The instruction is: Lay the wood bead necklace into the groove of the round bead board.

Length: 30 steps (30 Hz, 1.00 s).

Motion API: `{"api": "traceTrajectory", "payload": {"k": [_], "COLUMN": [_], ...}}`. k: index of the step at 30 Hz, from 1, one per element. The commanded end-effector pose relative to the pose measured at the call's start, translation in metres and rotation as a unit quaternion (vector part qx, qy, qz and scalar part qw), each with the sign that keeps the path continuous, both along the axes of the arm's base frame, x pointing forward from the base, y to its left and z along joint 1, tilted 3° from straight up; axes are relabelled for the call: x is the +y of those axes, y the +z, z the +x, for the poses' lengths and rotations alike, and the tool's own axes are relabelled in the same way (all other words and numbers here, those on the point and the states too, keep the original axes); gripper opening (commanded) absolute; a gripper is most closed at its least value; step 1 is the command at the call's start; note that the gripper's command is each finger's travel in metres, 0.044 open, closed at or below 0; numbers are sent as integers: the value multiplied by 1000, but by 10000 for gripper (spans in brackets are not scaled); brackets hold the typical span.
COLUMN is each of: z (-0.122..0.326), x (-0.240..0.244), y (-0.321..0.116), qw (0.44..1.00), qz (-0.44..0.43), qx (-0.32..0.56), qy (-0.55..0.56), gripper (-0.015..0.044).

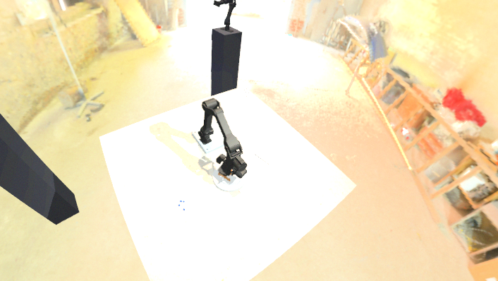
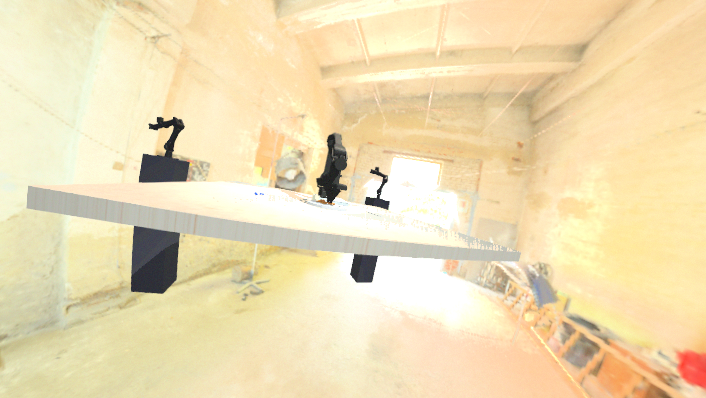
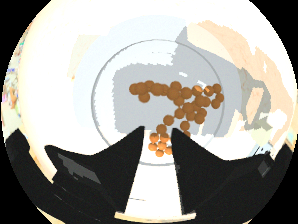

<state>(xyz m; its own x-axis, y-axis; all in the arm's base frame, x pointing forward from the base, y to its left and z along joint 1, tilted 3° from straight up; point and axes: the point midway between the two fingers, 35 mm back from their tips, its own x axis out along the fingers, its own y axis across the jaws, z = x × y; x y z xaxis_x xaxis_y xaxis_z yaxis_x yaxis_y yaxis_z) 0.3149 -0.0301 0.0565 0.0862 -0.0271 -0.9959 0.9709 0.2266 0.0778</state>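
Note:
The wood bead necklace (image 1: 227, 178) (image 2: 324, 202) (image 3: 173, 93) lies bunched on the round bead board (image 1: 228, 188) (image 3: 150, 30). In the wrist view most beads form a crooked band across the middle of the ring groove (image 3: 92, 102). A branch of beads runs down toward my fingers, and its lowest beads lie near the groove's near side. My gripper (image 1: 226, 174) (image 3: 158, 129) points down low over the board with its fingers partly open. Some beads show in and below the gap between the fingertips, not visibly pinched. The fingertips hide part of the groove and perhaps some beads.
The white table (image 1: 169, 240) (image 2: 280, 237) carries small blue marks (image 1: 181, 205) (image 2: 259, 193) and the arm's pale base plate (image 1: 208, 148), behind the board. Dark pillars (image 1: 226, 63) (image 2: 160, 260), some bearing other arms, stand beyond the table edges.

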Motion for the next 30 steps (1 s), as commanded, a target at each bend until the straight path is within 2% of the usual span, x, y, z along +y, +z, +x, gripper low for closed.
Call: {"api": "traceTrajectory", "payload": {"k": [1,5,23,30], "z": [-2,-2,-1,-1], "x": [-1,-1,0,0], "y": [-7,-8,-5,-5], "qw": [1000,1000,1000,1000], "qz": [-2,-2,0,0], "qx": [5,5,2,2], "qy": [-3,-3,0,0], "gripper": [120,120,0,0]}}
